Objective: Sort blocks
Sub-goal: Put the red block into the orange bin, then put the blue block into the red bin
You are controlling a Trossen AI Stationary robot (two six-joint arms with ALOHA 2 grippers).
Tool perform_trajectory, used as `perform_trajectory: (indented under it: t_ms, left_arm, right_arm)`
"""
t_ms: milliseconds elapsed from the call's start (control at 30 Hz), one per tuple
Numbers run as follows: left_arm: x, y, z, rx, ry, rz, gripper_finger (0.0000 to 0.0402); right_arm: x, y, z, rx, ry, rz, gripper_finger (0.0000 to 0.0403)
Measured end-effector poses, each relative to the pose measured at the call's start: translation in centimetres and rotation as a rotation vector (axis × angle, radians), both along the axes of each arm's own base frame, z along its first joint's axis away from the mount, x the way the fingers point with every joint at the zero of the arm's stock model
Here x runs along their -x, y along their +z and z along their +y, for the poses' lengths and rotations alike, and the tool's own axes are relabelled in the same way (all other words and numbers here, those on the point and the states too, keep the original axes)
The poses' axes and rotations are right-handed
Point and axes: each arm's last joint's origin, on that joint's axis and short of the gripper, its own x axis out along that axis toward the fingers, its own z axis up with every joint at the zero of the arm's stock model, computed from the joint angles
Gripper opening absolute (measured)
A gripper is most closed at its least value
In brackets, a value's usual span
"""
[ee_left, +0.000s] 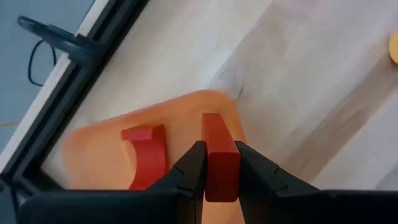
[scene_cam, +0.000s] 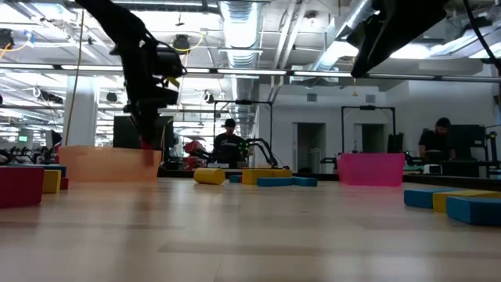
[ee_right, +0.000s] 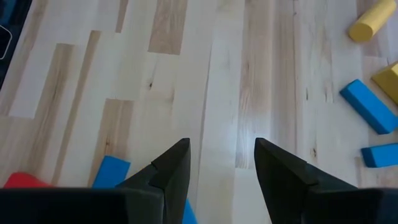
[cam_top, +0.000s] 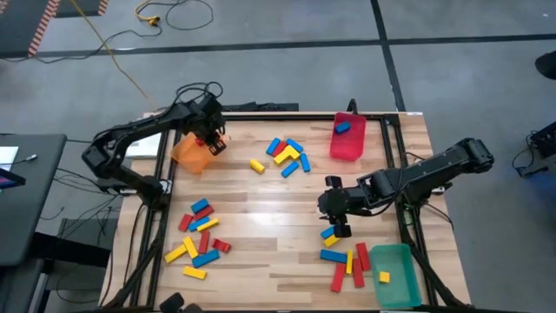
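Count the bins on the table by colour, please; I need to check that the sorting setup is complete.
Orange bin: 1
Red bin: 1
Green bin: 1
Total: 3 bins

The middle of the table [cam_top: 261,213] is bare wood, so a gripper can pass there. Block piles crowd the near left [cam_top: 200,236], the far middle [cam_top: 287,156] and the near right [cam_top: 346,259]. The orange bin [cam_top: 191,153], red bin [cam_top: 347,139] and green bin [cam_top: 393,274] block the corners. The low view shows blocks between the orange and red bins.
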Motion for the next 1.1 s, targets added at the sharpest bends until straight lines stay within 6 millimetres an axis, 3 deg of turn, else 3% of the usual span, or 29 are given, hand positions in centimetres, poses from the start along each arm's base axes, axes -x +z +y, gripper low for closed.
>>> perform_trajectory:
  t_ms: [400, 767, 1100]
  left_arm:
    - [-1.0, -2.0, 0.9, 0.039, -0.005, 0.013, 0.0063]
    - [-1.1, -2.0, 1.0, 0.032, -0.006, -0.009, 0.01]
    - [-1.2, -1.9, 1.0, 0.048, -0.014, -0.025, 0.0108]
  right_arm:
    - [0.0, 0.0, 0.0, 0.0, 0.0, 0.001, 0.0189]
    - [0.0, 0.0, 0.0, -0.003, -0.004, 0.001, 0.0189]
    - [0.0, 0.0, 0.0, -0.003, -0.004, 0.001, 0.0189]
